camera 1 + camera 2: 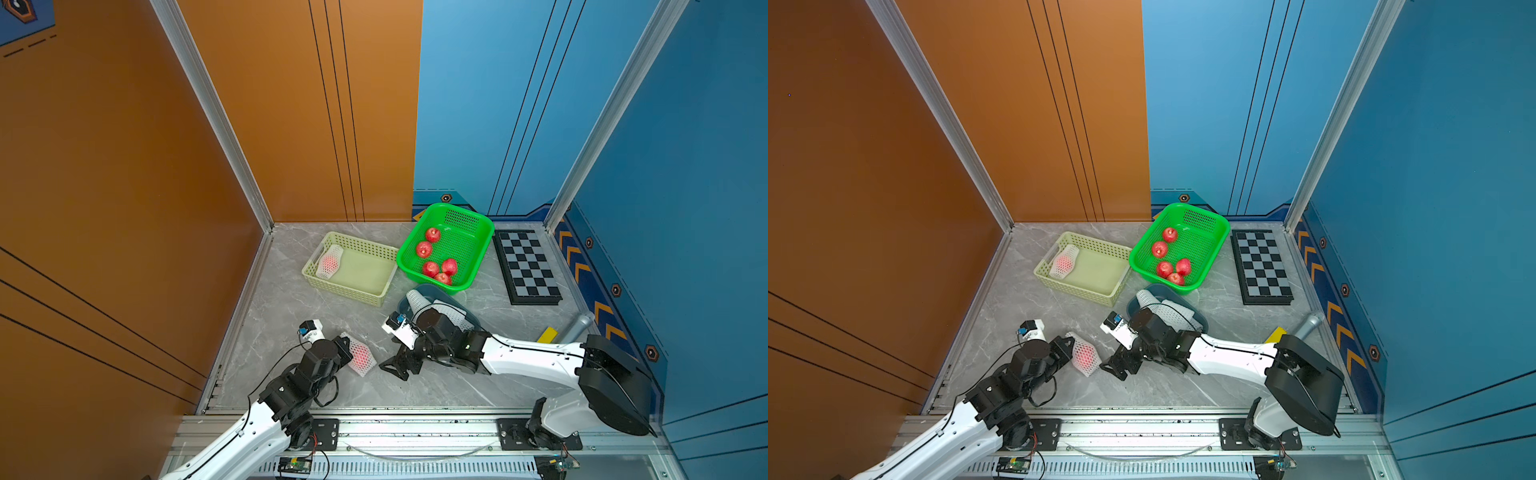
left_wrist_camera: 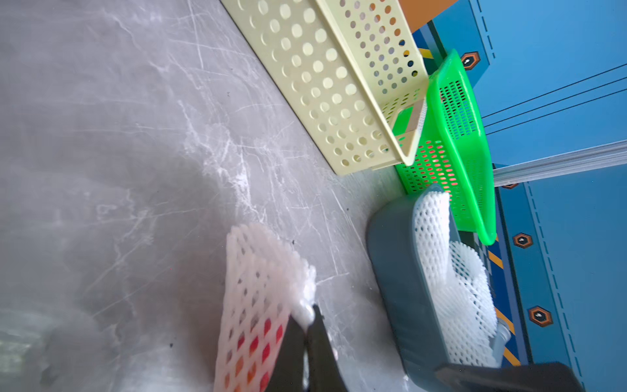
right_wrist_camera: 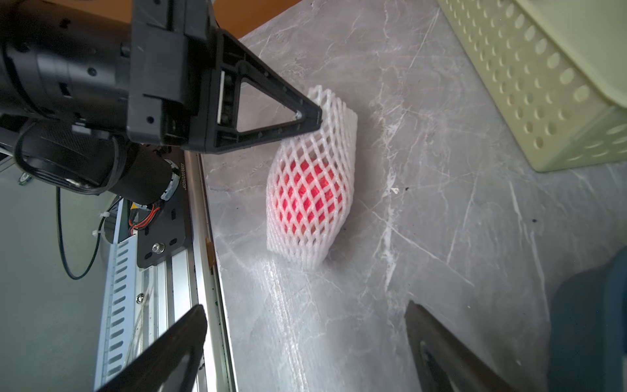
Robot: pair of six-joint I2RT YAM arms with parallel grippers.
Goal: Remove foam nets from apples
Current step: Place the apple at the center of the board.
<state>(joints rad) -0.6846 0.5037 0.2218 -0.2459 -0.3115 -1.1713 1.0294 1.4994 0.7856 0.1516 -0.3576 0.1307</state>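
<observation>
Left gripper (image 3: 319, 117) is clamped on one end of the foam net (image 3: 337, 113); right gripper (image 1: 392, 370) gapes wide, empty. It should seize the apple (image 3: 308, 190) ahead before left pulls.

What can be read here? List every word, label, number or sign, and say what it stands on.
No word or number reads clearly.
Printed string on a motor of the left arm: too small and blurred to read.
Hexagon emblems on the blue wall: symbols only, no letters.
Orange chevrons on the same wall: arrows, no text.
</observation>
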